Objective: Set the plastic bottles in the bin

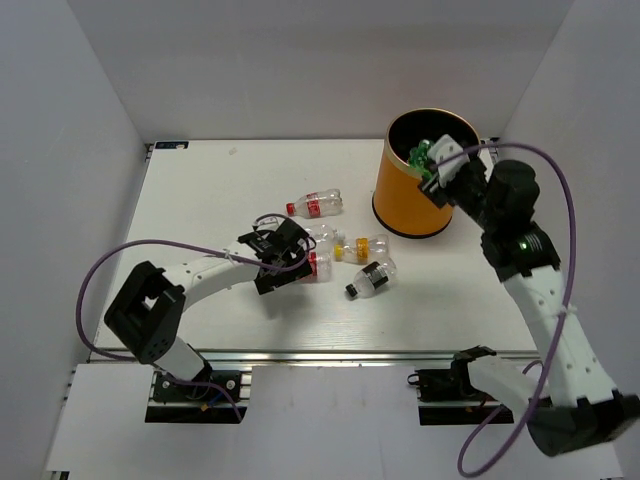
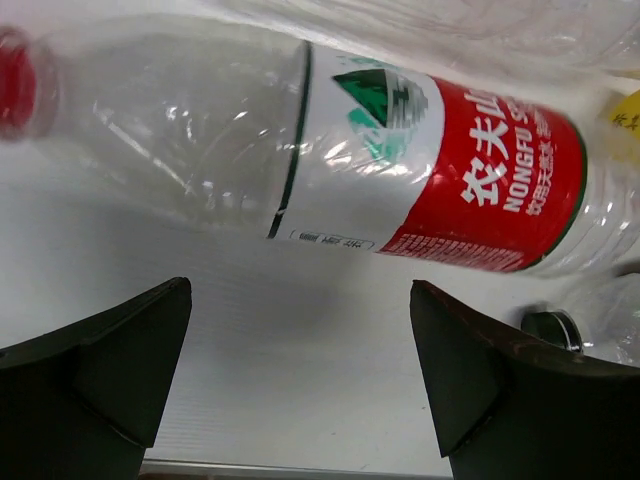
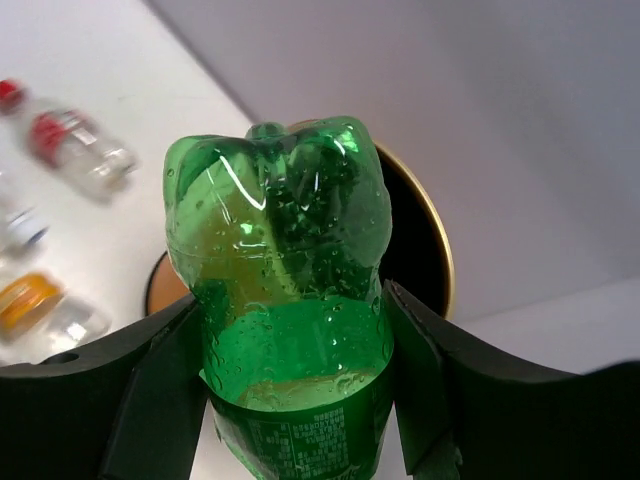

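Observation:
My right gripper [image 1: 428,165] is shut on the green bottle [image 3: 285,300] and holds it over the mouth of the orange bin [image 1: 400,205], whose gold rim [image 3: 440,250] shows behind it. My left gripper [image 2: 300,350] is open and low over the table. It sits just beside a clear red-labelled bottle [image 2: 400,170] lying on its side, also seen from above [image 1: 318,263]. A second red-labelled bottle [image 1: 314,204], a yellow-capped bottle [image 1: 362,247], a black-labelled bottle [image 1: 370,279] and a plain clear bottle [image 1: 322,237] lie on the table.
White walls close in the table on the left, back and right. A metal rail [image 1: 330,355] runs along the near edge. Purple cables [image 1: 560,200] loop from both arms.

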`<action>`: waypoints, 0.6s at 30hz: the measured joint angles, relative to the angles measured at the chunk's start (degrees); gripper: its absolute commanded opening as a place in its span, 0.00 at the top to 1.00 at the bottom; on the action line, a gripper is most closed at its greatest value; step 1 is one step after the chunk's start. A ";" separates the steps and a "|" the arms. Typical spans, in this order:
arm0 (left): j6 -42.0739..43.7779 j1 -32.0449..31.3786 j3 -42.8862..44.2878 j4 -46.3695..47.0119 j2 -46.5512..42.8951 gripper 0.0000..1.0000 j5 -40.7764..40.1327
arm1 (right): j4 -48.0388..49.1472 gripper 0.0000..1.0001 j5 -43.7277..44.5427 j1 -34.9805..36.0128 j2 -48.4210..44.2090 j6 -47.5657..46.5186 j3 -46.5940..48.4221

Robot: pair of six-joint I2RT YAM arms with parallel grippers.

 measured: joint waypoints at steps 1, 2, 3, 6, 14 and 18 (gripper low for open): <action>-0.26 -0.20 0.26 0.09 0.70 0.00 0.02 | 2.93 0.83 1.99 -0.22 2.99 1.40 1.20; -0.63 -0.48 0.66 0.31 1.55 0.00 0.02 | 4.83 0.83 3.28 -0.57 5.35 2.58 2.16; -0.94 -0.74 1.27 0.48 2.51 0.00 -0.02 | 6.54 0.82 4.39 -0.94 7.58 3.48 3.13; -1.68 -1.44 2.54 1.36 4.98 0.00 -0.02 | 11.41 0.78 5.99 -2.38 13.88 5.55 5.55; -4.33 -2.95 2.43 1.75 6.29 0.00 -0.79 | 18.43 0.60 1.29 -7.06 30.34 10.43 15.37; -5.57 -3.39 1.36 1.60 5.16 0.00 -2.10 | 19.15 0.19 -2.21 -9.44 36.87 12.61 19.21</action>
